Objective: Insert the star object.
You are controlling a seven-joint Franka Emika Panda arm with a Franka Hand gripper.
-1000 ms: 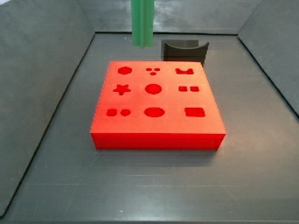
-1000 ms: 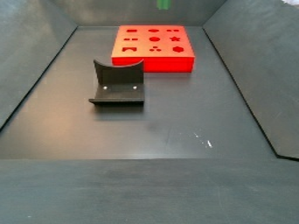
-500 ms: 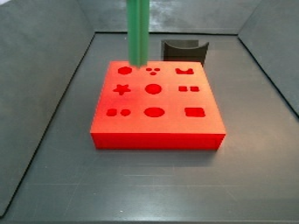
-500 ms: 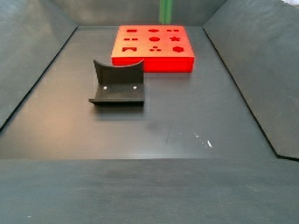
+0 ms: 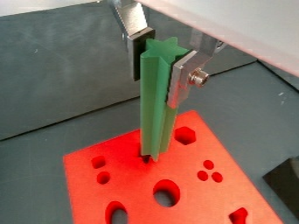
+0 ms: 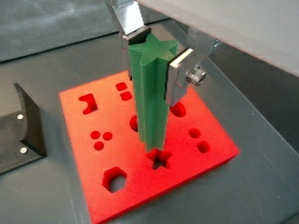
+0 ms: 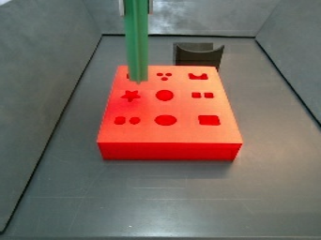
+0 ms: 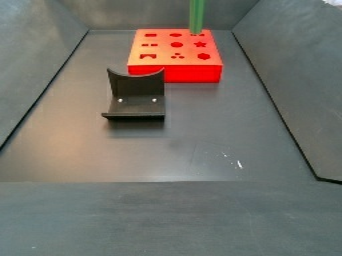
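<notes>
One red block (image 7: 168,111) with many shaped holes sits far-centre on the grey floor, fixture (image 8: 134,96) close by on the near side. Held upright over the block's star hole (image 6: 158,158): the star object (image 6: 152,94), long green bar, lower tip just above the hole, vertical probably so its star section can drop straight in. Pinching the bar's top, the gripper (image 6: 156,52), silver fingers (image 6: 183,74) pressed on opposite faces; fingertips just in frame in one side view.

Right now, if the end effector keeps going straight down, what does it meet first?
Probably the red block: the end effector holds the star object upright, its lower tip just above the star-shaped hole. Exact alignment is hard to judge.
</notes>
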